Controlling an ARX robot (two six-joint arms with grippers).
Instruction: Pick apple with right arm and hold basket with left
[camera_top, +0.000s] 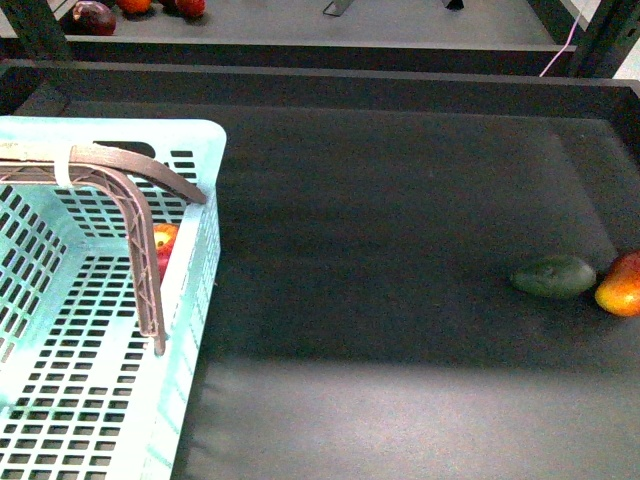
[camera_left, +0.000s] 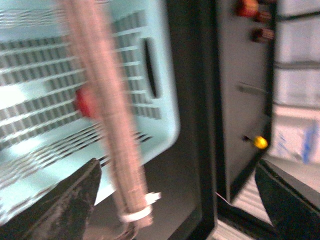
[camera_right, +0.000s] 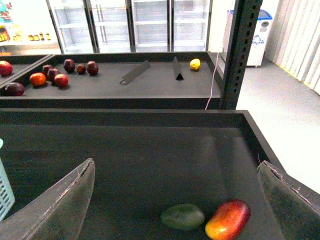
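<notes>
- The apple (camera_top: 164, 243) already lay inside the basket (camera_top: 190, 300), tucked against the far right-hand wall behind the brown handle (camera_top: 140, 250), so I judged the picking part done.
- The right gripper (camera_right: 175, 200) hung over the dark shelf (camera_top: 400, 250) with its fingers spread wide and nothing between them; a green fruit (camera_right: 182, 216) and a red-yellow fruit (camera_right: 228, 219) lay side by side below it.
- The left gripper (camera_left: 175, 200) sat close over the basket's handle, fingers apart and clamped on nothing; that view was blurred.
- The next move, I reckoned, called for the left fingers to close on the handle or rim and steady the basket.
</notes>
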